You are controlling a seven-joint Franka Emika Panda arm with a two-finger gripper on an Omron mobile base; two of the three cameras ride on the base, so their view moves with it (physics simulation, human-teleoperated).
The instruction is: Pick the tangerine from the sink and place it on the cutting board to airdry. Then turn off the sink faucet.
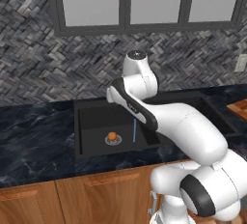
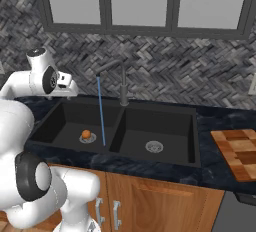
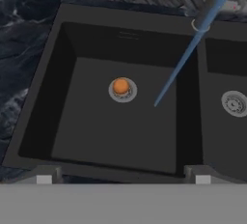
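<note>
The tangerine (image 1: 112, 135) (image 2: 86, 134) (image 3: 120, 86) sits on the round silver drain of the left basin of the black sink (image 2: 165, 121) (image 3: 111, 39). From the sink faucet (image 2: 123, 83), a dark gooseneck behind the divider, a thin blue stream (image 2: 101, 111) (image 3: 178, 68) runs into that left basin, just right of the fruit. My gripper (image 3: 123, 177) hangs high above the left basin, open, with nothing between its fingers. The wooden cutting board (image 2: 237, 151) (image 1: 239, 108) lies on the counter right of the sink.
Dark marble counter (image 1: 34, 131) surrounds the sink. The right basin holds only its drain (image 2: 154, 147). A herringbone backsplash and glass-fronted wall cabinets stand behind, and wooden cabinet doors (image 2: 150, 206) sit below. My own arm (image 1: 183, 126) crosses over the right basin in the left base view.
</note>
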